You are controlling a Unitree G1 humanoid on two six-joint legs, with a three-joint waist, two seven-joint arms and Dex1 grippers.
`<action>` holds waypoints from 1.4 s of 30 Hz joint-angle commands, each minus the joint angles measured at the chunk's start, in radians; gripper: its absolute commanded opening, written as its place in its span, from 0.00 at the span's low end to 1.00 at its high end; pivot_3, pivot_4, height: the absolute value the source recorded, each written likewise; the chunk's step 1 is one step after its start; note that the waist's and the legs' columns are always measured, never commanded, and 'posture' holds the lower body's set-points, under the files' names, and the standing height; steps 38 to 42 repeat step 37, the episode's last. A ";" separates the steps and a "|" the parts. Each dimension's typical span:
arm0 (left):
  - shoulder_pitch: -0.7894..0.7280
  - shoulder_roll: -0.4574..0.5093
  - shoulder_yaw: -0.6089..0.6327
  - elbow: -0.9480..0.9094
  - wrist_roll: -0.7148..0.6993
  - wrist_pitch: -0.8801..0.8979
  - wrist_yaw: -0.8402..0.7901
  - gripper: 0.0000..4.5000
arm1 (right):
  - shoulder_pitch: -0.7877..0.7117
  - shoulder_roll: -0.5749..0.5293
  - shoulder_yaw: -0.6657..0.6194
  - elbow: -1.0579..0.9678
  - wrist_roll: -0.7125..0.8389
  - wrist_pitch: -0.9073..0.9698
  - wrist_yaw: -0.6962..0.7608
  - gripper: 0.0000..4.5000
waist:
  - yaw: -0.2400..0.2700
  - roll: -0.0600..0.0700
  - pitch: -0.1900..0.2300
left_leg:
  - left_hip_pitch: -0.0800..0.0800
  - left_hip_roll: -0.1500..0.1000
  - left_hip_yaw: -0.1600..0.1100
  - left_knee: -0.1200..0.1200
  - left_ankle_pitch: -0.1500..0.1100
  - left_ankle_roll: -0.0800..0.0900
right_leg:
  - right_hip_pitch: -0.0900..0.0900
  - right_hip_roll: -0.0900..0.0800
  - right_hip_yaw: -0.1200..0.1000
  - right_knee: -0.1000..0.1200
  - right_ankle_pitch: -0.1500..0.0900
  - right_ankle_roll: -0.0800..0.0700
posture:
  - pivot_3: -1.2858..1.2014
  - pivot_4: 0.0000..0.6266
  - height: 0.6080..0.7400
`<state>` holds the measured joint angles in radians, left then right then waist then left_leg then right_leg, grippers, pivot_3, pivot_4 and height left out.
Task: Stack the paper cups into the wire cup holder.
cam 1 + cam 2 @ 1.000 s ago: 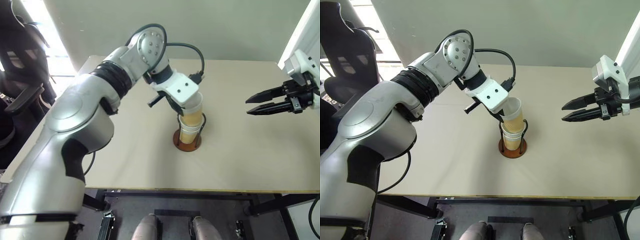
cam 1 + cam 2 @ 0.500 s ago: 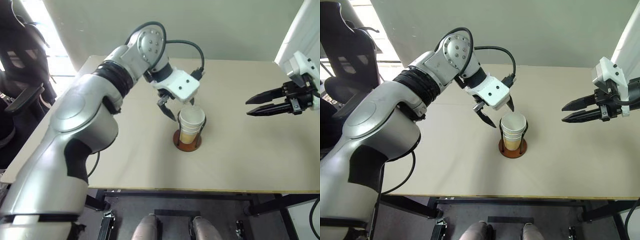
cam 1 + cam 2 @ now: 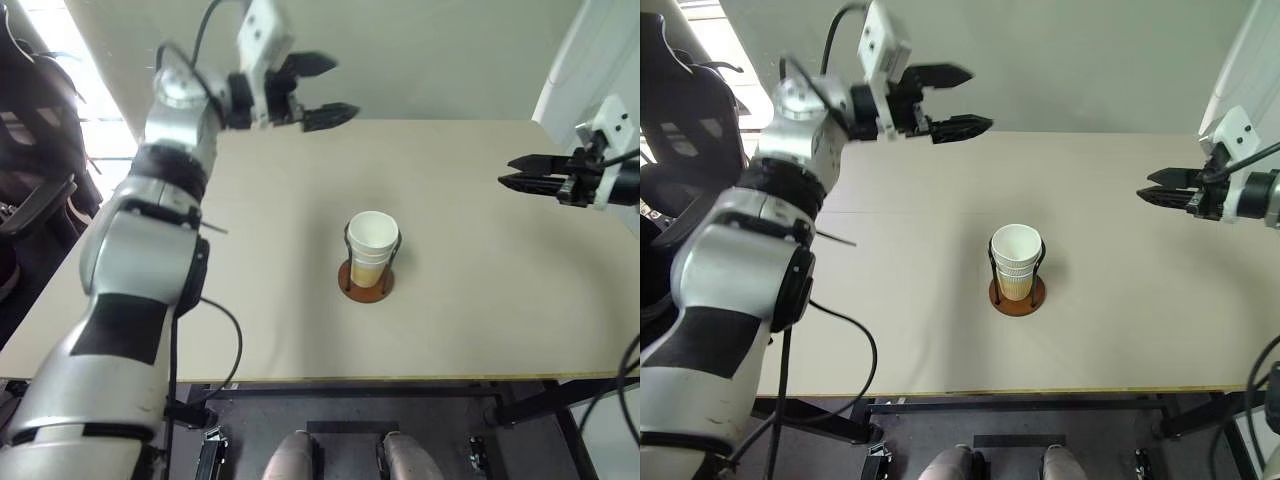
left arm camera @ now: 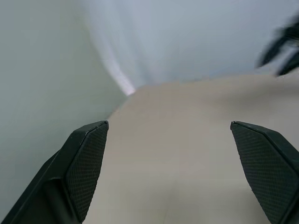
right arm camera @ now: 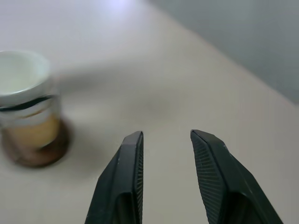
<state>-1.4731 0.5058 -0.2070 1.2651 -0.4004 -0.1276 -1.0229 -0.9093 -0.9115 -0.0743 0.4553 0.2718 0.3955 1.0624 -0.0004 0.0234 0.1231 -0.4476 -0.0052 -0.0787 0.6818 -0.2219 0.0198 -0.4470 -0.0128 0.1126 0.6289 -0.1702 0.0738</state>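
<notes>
The paper cups stand nested in one stack, white rim up, inside the wire cup holder on its reddish-brown disc near the table's middle; the stack also appears in the right wrist view. My left gripper hovers high over the table's far left, wide open and empty, well away from the stack. My right gripper is raised at the right side, pointing toward the middle, its fingers parted with nothing between them.
The beige table carries just the holder and its cups. A black chair stands off the left edge. A pale wall runs behind the far edge.
My left gripper let go of the top cup, opened wide and swung up and away to the far left. The cup now sits in the stack. My right gripper shifted slightly farther out.
</notes>
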 commanded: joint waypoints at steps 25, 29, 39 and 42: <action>0.361 -0.159 0.294 -0.142 0.210 -0.026 0.435 1.00 | 0.088 0.415 -0.068 0.311 -0.126 -0.441 -0.577 0.35 | 0.005 0.000 0.001 | -0.003 -0.002 -0.001 -0.001 0.003 -0.001 | -0.002 -0.001 -0.002 -0.001 0.005 -0.001 | 0.52 0.24 1.00; 0.397 -0.166 0.289 -0.161 0.230 -0.069 0.398 1.00 | 0.081 0.423 -0.067 0.338 -0.132 -0.477 -0.561 0.35 | 0.005 0.000 0.001 | -0.003 -0.002 0.000 -0.001 0.003 -0.001 | -0.003 -0.001 -0.002 -0.001 0.006 -0.002 | 0.52 0.24 1.00; 0.466 -0.146 0.275 -0.214 0.252 -0.103 0.253 1.00 | 0.055 0.417 -0.076 0.366 -0.088 -0.457 -0.410 0.35 | 0.004 0.000 0.000 | -0.003 -0.002 -0.001 -0.001 0.003 -0.001 | -0.002 -0.001 -0.001 -0.001 0.007 -0.003 | 0.52 0.24 1.00; 0.466 -0.146 0.275 -0.214 0.252 -0.103 0.253 1.00 | 0.055 0.417 -0.076 0.366 -0.088 -0.457 -0.410 0.35 | 0.004 0.000 0.000 | -0.003 -0.002 -0.001 -0.001 0.003 -0.001 | -0.002 -0.001 -0.001 -0.001 0.007 -0.003 | 0.52 0.24 1.00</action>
